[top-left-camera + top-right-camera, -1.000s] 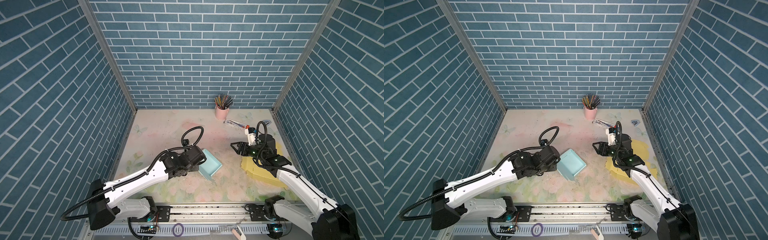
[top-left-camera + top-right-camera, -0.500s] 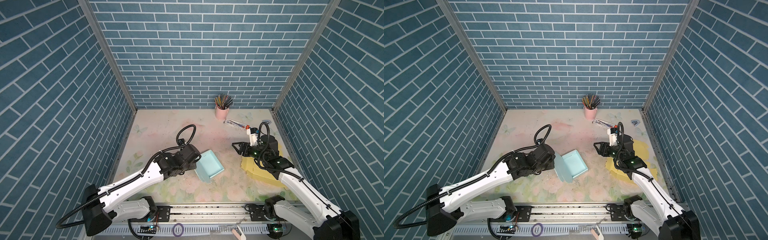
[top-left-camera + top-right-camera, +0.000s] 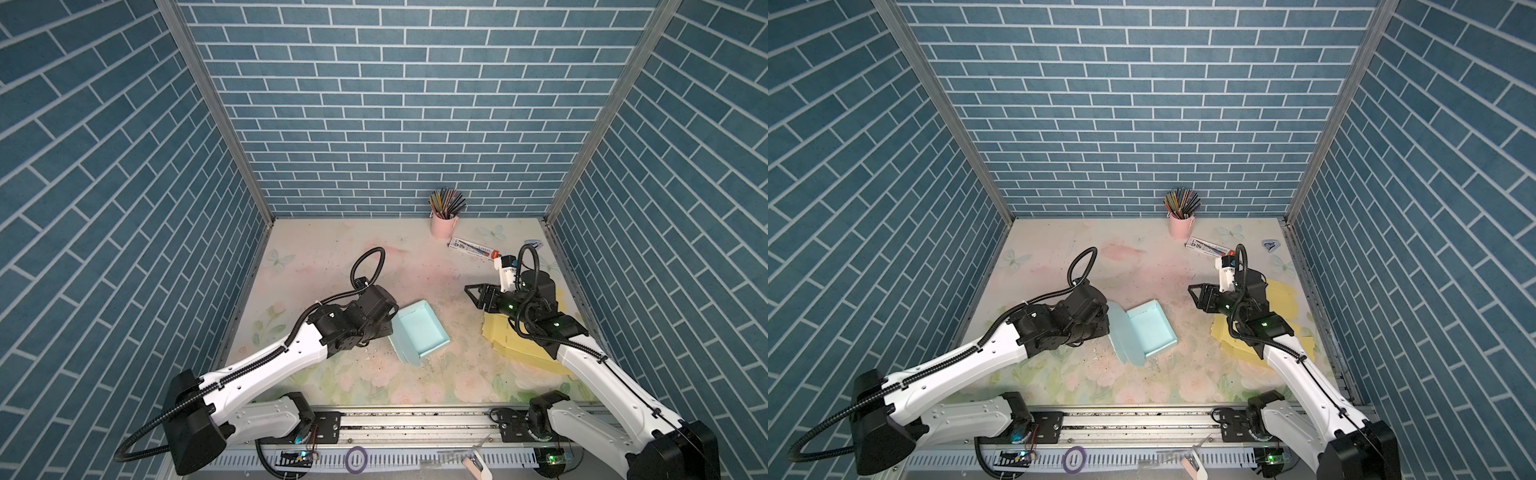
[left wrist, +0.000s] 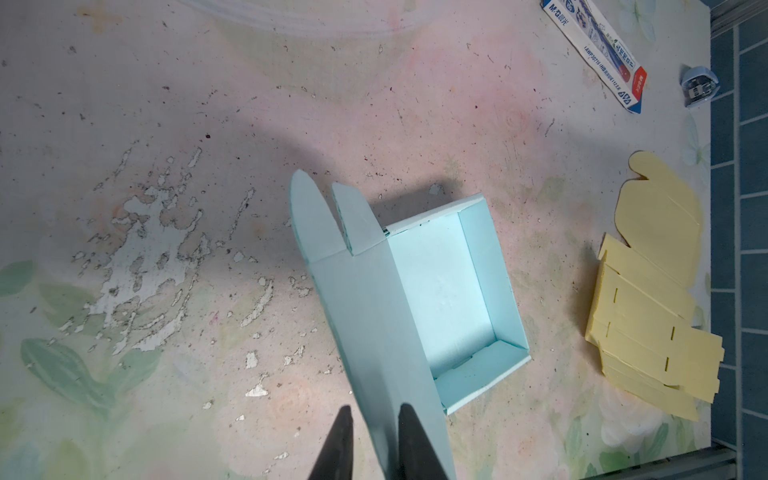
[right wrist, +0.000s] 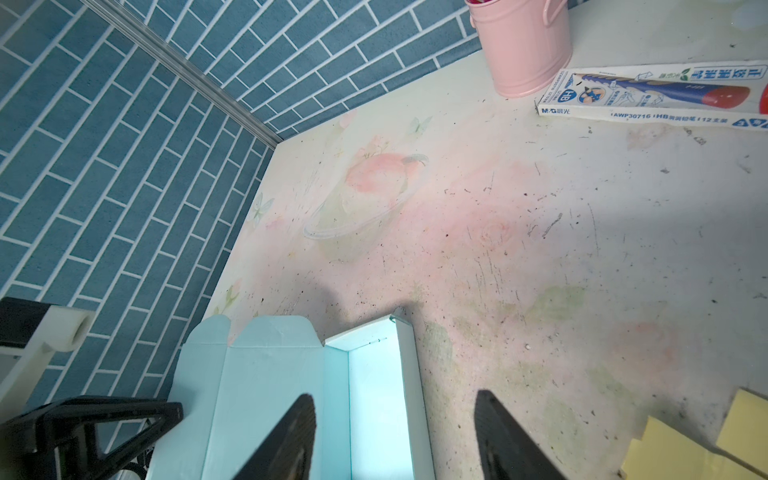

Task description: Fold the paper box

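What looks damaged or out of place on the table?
The table's floral covering is flaking: white peeled patches and loose chips beside the blue box. Nothing spilled; yellow box blanks lie in a loose, slightly fanned stack.

The left gripper (image 4: 374, 409), cut off by its wrist view's edge, was hidden in both top views by its own wrist.
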Robot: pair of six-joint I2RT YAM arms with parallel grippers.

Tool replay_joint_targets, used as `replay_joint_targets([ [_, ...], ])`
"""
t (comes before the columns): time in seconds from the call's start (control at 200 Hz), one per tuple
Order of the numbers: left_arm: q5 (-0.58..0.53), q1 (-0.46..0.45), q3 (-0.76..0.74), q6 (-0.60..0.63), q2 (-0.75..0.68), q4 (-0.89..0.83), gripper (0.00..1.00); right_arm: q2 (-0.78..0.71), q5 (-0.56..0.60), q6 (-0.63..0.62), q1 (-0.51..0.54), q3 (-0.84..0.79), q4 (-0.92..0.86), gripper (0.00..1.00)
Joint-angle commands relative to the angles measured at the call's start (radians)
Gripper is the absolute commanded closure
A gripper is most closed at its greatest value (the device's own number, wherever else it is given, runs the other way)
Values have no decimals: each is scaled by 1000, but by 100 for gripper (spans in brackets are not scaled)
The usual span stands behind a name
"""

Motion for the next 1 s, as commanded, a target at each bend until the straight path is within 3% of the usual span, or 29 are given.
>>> replay_joint_targets([
  [0.0,4,6,-17,-19,2,31,77,7,11,-23,-2,3,18,38],
  [0.355,7,15,-15,-13,1,28,88,-10,11,-30,-2,-13,20,38],
  [0.58,32,34,-26,-1,-9,40,100,-40,8,-39,-2,-40,50,38],
  [0.68,32,38,-8,31,-12,24,100,-44,-4,-63,-1,-27,51,38],
  [0.855,75,81,131,254,33,-67,100,-83,-34,-123,-1,-34,137,38],
  [0.995,188,128,285,525,91,-144,100,-105,-123,-163,-2,-102,382,36],
])
